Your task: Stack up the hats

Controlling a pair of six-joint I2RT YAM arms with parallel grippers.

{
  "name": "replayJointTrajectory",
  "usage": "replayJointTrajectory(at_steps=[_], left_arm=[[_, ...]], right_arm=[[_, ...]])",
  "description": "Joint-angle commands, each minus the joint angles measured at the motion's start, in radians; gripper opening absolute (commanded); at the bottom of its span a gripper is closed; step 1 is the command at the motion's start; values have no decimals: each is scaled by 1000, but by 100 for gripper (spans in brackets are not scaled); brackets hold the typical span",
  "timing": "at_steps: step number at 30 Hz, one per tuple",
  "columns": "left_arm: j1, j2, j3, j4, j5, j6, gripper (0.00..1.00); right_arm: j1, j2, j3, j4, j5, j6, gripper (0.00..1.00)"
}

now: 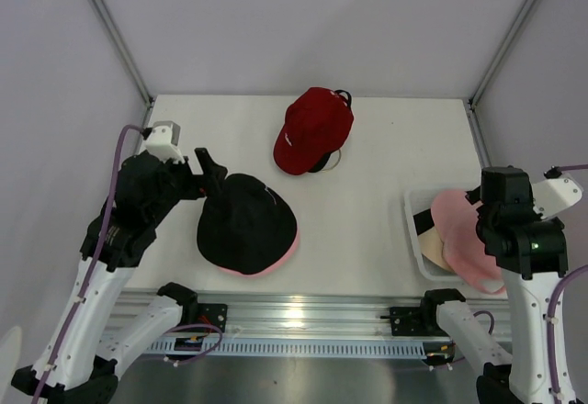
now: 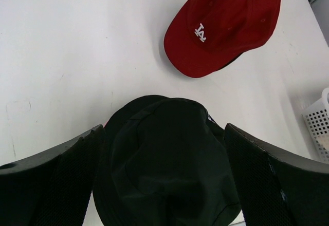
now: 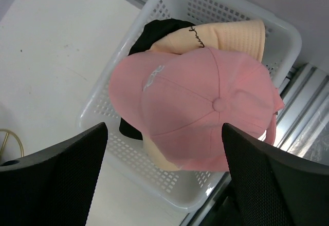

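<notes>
A black bucket hat [image 1: 244, 222] lies on a pink hat whose brim [image 1: 287, 252] peeks out at its right. My left gripper [image 1: 211, 176] is open over its far-left edge; in the left wrist view the black hat [image 2: 164, 164] fills the gap between the spread fingers [image 2: 56, 185] of the gripper [image 2: 164, 185]. A red LA cap [image 1: 312, 129] lies on a black cap [image 1: 325, 162] at the back. A pink cap [image 3: 200, 108], a cream hat [image 3: 231, 36] and a black hat [image 3: 154, 31] sit in the basket. My right gripper [image 3: 164, 185] hangs open above them.
The white mesh basket [image 1: 415, 235] stands at the table's right near edge, and shows in the right wrist view [image 3: 169, 0] and the left wrist view [image 2: 320, 123]. Metal rail [image 1: 303, 317] runs along the front. Grey walls enclose the table.
</notes>
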Motion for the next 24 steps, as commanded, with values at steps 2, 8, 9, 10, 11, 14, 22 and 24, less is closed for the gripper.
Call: replayJointTrajectory(at_steps=[2, 8, 9, 10, 11, 14, 22, 24], left_arm=[[9, -49, -13, 39, -3, 7, 99], [11, -77, -34, 44, -6, 4, 99], [11, -85, -41, 47, -6, 4, 99], [11, -88, -41, 47, -9, 7, 99], [11, -89, -41, 49, -14, 8, 100], [11, -91, -41, 47, -17, 10, 99], [23, -92, -54, 52, 2, 11, 100], [25, -92, -56, 56, 5, 11, 100]], right_arm=[[-26, 23, -22, -164, 99, 120, 91], [-85, 13, -64, -119, 85, 66, 86], [-121, 6, -76, -82, 67, 62, 86], [-140, 2, -111, -39, 30, 21, 85], [-157, -6, -134, -5, -18, -24, 83], [-235, -7, -189, 18, -68, 37, 81], [-292, -72, -284, 125, -74, 41, 81], [-298, -81, -338, 197, -74, 8, 80]])
